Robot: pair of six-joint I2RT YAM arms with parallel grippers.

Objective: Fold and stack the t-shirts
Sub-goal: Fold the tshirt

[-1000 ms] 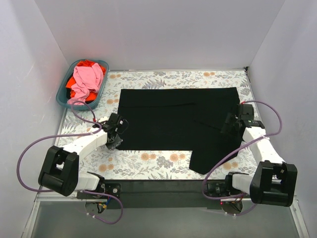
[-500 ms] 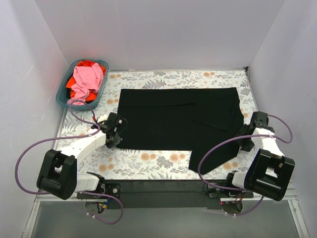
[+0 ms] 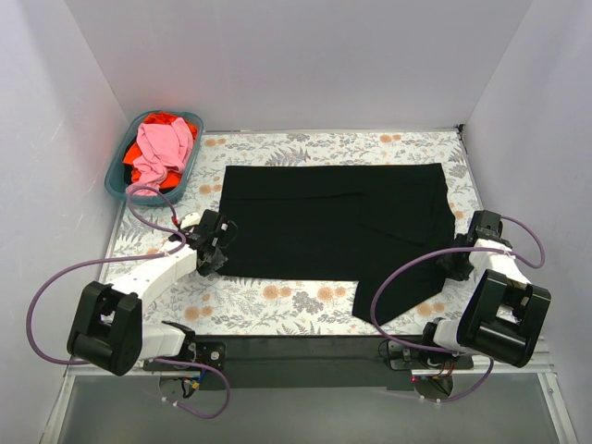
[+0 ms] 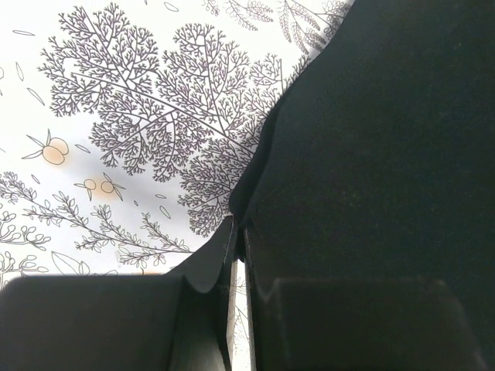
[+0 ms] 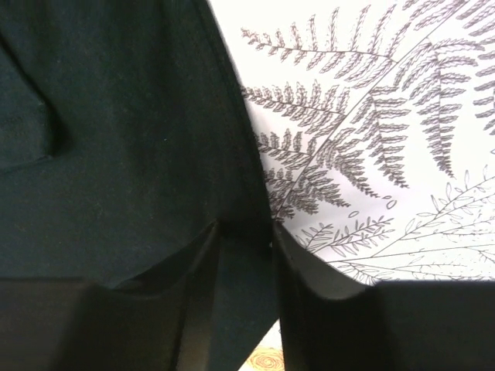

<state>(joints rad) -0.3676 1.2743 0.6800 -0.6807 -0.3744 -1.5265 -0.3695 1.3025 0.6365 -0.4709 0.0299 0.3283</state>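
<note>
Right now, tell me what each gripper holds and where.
The left gripper pinches the black t-shirt at its left edge; the right gripper straddles the right edge, grip cannot be told.

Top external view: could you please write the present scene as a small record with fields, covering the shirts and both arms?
black t-shirt: lies flat on the floral tablecloth, with one part reaching toward the near edge on the right
left gripper: at the shirt's left edge, jaws almost closed, seemingly pinching the cloth
right gripper: at the shirt's right edge, jaws parted, cloth edge between them
teal basket: far left corner, holding a pink t-shirt on top of an orange-red t-shirt
stack: none yet
</note>
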